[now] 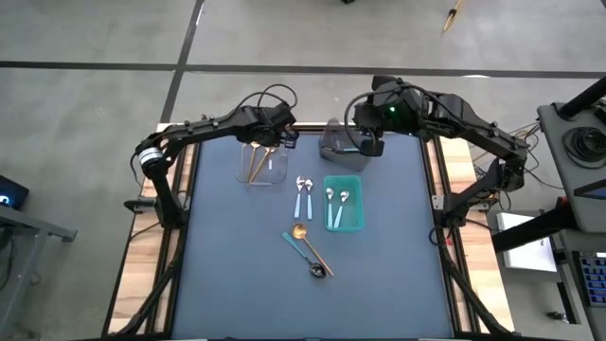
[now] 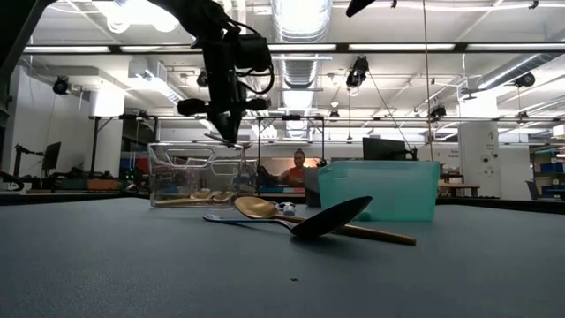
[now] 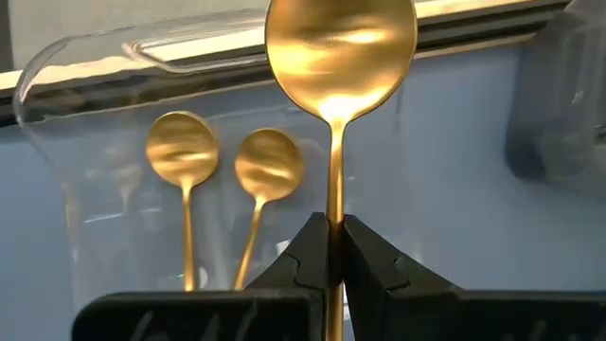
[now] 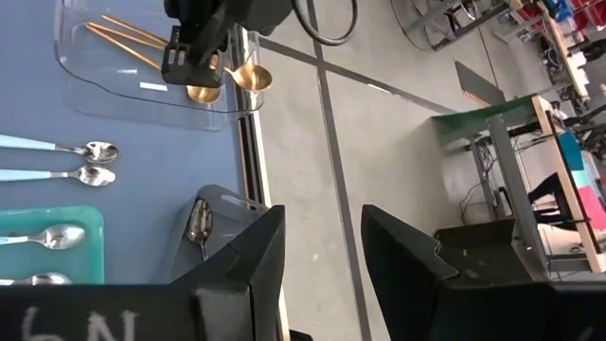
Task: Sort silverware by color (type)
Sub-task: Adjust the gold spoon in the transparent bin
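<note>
My left gripper (image 1: 272, 142) hangs over the clear bin (image 1: 262, 169) at the far left, shut on a gold spoon (image 3: 339, 57). Two more gold spoons (image 3: 182, 152) lie in that bin. My right gripper (image 4: 322, 265) is open with nothing in it, above the grey bin (image 1: 341, 152), where a dark spoon (image 4: 199, 225) lies. The teal bin (image 1: 361, 224) holds two silver spoons (image 1: 337, 201). Two light-blue-handled spoons (image 1: 303, 194) lie flat on the table. Nearer, a gold spoon (image 1: 311, 243) and a teal-handled dark spoon (image 1: 305, 254) lie crossed. My left gripper pinches the gold spoon's thin handle (image 3: 333, 204) between its two fingers, a short way behind the bowl. The fingers slant down from above and lie along the handle. The bowl (image 3: 339, 57) sticks out ahead of the fingertips, lifted clear above the clear bin.
The three bins stand in the table's far half. The dark mat (image 1: 237, 275) has free room along the near edge and both sides. Beyond the table, a person (image 2: 298, 168) sits in the room behind.
</note>
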Robot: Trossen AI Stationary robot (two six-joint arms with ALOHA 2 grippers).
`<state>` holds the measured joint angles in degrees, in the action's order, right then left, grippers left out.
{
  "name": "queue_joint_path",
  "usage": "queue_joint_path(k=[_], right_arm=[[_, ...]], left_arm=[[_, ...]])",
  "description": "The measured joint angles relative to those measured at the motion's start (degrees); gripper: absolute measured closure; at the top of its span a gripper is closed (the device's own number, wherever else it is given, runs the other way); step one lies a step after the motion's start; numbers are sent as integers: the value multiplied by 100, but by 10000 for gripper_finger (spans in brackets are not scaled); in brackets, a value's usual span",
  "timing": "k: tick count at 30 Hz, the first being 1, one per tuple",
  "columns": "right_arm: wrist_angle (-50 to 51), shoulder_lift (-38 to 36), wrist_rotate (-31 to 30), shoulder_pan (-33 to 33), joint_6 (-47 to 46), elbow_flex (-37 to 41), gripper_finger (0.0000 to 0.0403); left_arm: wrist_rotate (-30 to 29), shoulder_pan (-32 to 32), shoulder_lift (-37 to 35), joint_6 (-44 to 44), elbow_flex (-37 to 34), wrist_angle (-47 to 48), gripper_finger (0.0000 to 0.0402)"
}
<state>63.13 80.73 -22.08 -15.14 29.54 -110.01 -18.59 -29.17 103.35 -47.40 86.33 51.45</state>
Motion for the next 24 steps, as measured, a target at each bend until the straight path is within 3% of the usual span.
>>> queue_joint_path(k=[8, 14, 24], right_arm=[[-2, 2, 4, -56, 6, 25, 271], [-185, 2, 44, -82, 132, 27, 271], [-309, 93, 452, -326, 102, 29, 271]], left_arm=[[5, 26, -308, -21, -494, -83, 401], [6, 24, -748, -392, -1306, -795, 401], [-33, 17, -716, -848, -1781, -1645, 401]])
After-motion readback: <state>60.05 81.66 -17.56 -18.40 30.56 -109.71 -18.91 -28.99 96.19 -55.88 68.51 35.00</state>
